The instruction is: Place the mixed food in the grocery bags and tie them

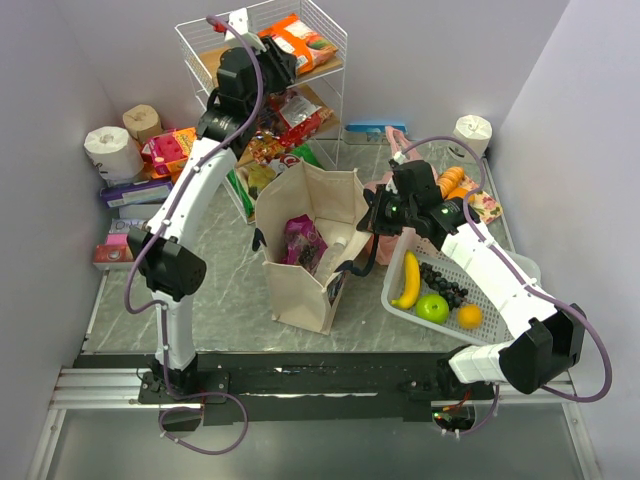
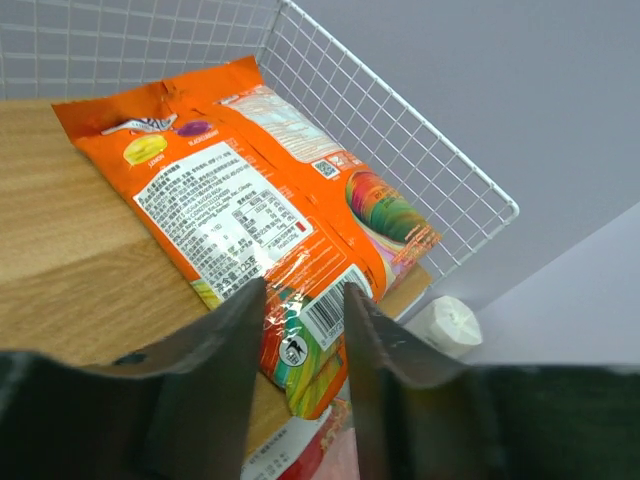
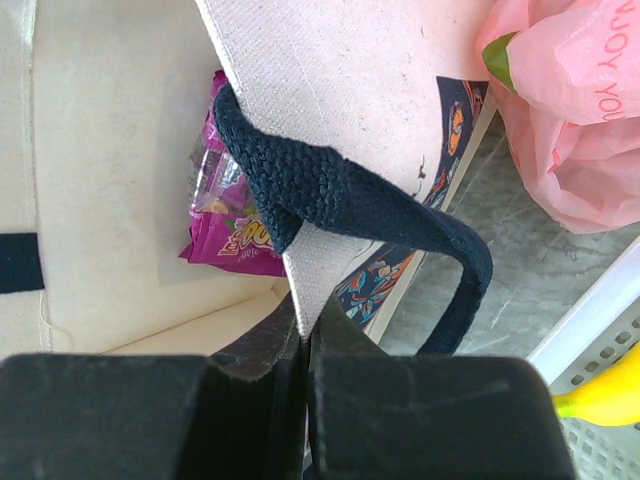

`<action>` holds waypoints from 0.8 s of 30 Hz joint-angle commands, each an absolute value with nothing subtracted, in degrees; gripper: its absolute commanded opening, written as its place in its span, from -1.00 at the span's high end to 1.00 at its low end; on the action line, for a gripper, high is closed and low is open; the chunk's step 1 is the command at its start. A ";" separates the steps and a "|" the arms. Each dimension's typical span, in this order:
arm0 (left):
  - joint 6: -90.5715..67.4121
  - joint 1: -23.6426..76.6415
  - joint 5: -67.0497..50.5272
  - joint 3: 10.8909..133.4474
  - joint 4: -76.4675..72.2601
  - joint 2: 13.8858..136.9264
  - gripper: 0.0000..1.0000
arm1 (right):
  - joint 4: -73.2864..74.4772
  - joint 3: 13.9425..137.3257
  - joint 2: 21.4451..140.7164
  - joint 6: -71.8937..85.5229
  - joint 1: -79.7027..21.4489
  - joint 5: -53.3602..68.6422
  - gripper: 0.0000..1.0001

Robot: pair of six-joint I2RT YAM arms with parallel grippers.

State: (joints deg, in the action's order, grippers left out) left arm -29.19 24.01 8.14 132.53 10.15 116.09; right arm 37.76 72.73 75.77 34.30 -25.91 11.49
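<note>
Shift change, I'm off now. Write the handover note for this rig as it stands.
Grippers: left gripper is at the top wire shelf, jaws either side of the orange packet; grip unconfirmed. The right gripper is shut on the canvas tote rim.
Done: purple packet is in the tote.
Left: banana, green apple, orange and grapes lie in the white basket. The pink bag lies beside the tote. No bag looks tied yet.
</note>
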 commanded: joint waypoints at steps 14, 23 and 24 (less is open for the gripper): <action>-27.07 24.43 6.16 122.70 3.26 111.27 0.98 | 33.84 74.44 72.95 33.49 -24.96 10.37 0.94; -20.32 24.43 7.49 114.34 -3.95 102.13 0.98 | 33.66 74.71 73.56 33.49 -24.87 10.81 0.94; -18.56 24.43 5.03 114.87 -3.78 102.22 0.98 | 33.58 74.71 73.65 33.40 -24.87 10.90 0.94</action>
